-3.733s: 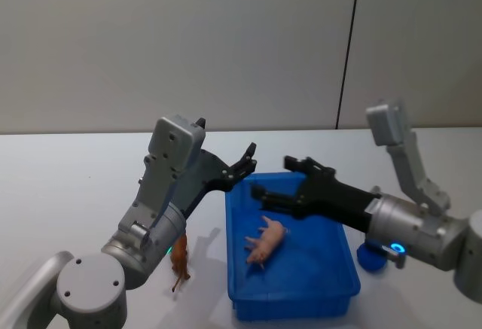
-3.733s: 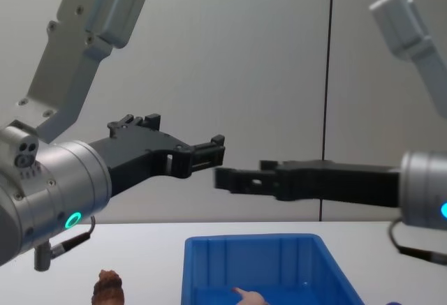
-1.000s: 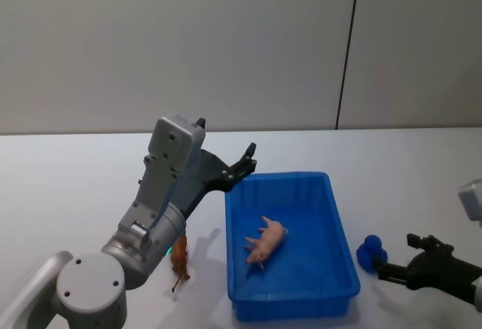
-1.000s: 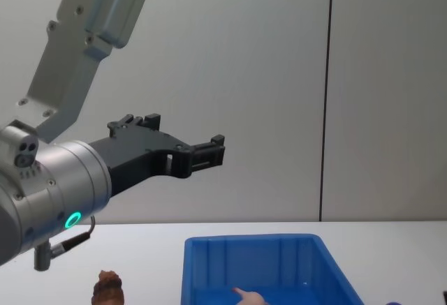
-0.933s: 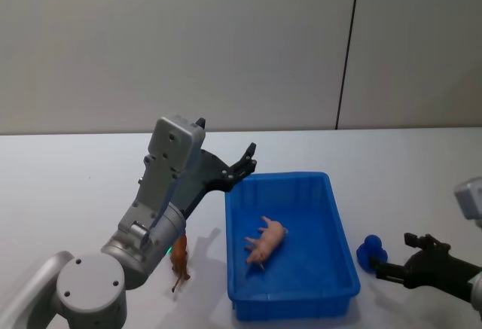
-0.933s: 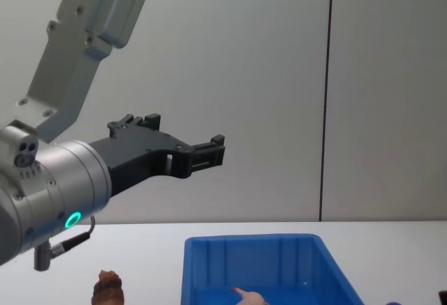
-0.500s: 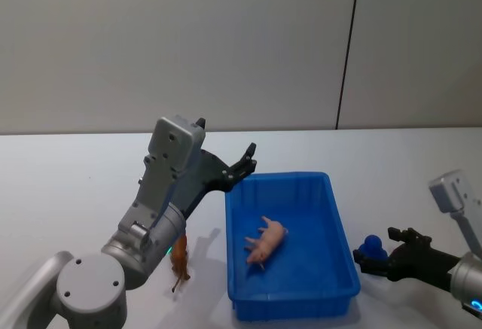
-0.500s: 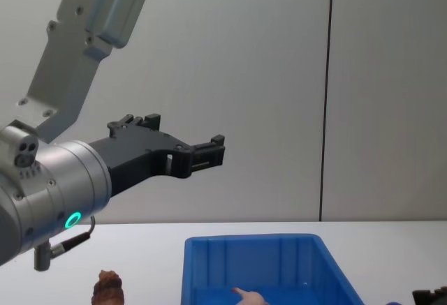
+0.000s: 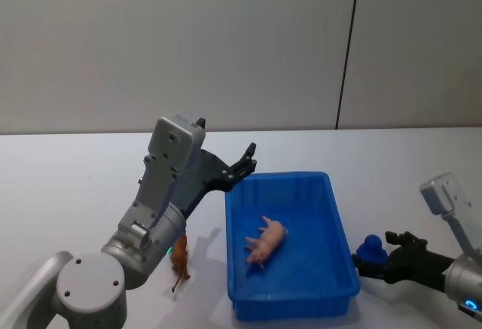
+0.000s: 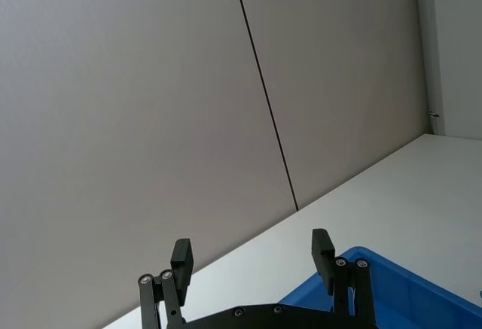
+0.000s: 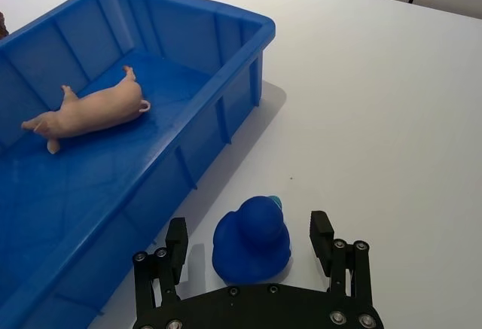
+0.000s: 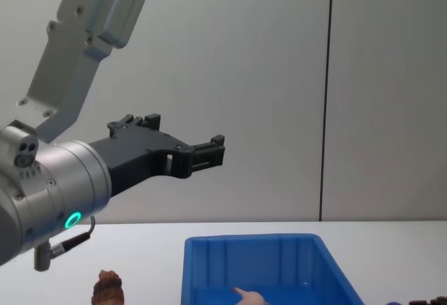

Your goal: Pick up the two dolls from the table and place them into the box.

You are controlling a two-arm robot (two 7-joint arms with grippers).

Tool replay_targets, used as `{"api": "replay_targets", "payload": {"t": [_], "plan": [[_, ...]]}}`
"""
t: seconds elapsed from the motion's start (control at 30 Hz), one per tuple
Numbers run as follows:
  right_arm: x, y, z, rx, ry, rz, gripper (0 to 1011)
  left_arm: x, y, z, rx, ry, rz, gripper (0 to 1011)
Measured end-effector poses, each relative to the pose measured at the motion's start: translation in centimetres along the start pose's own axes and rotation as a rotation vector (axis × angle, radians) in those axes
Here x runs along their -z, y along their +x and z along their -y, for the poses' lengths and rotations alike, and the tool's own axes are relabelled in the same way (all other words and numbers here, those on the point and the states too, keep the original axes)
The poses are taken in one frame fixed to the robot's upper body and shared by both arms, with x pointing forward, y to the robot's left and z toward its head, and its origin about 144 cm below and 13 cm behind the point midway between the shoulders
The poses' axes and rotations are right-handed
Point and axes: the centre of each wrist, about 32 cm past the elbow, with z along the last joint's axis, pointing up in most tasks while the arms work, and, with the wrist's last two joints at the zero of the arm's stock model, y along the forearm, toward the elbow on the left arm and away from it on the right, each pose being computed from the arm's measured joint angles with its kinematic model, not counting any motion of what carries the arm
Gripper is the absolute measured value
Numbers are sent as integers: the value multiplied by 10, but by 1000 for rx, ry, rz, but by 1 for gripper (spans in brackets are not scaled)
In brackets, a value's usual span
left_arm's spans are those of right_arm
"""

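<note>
Since the reddish-brown doll looks to stand on thin legs on the counter, just beside the left wall of the box, I judge it light, hard and easy to tip. I would close on its body from above rather than on a leg. The pink doll lies on its side on the box floor, already home. My left gripper hangs high over the box's far left corner, spread wide with nothing in it. That arm's own forearm sits over the brown doll, and the box wall crowds one side of any grasp. My right gripper is low on the counter to the right of the box, wide open and straddling a blue duck toy; I cannot tell if it touches.
</note>
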Motion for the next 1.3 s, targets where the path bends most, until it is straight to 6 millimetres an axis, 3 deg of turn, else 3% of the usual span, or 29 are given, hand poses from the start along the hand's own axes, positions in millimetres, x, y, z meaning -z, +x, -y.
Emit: {"api": "replay_targets", "payload": {"t": [0.5, 0.9, 1.03, 1.3], "plan": [[-4, 4, -15, -19, -12, 10, 1001, 0, 0, 0, 0, 0, 0, 1001], [-4, 5, -17, -21, -38, 8, 1001, 0, 0, 0, 0, 0, 0, 1001], [-4, 5, -17, -21, -43, 8, 943, 0, 0, 0, 0, 0, 0, 1001], [-4, 5, -16, -21, -51, 6, 704, 0, 0, 0, 0, 0, 0, 1001]]}}
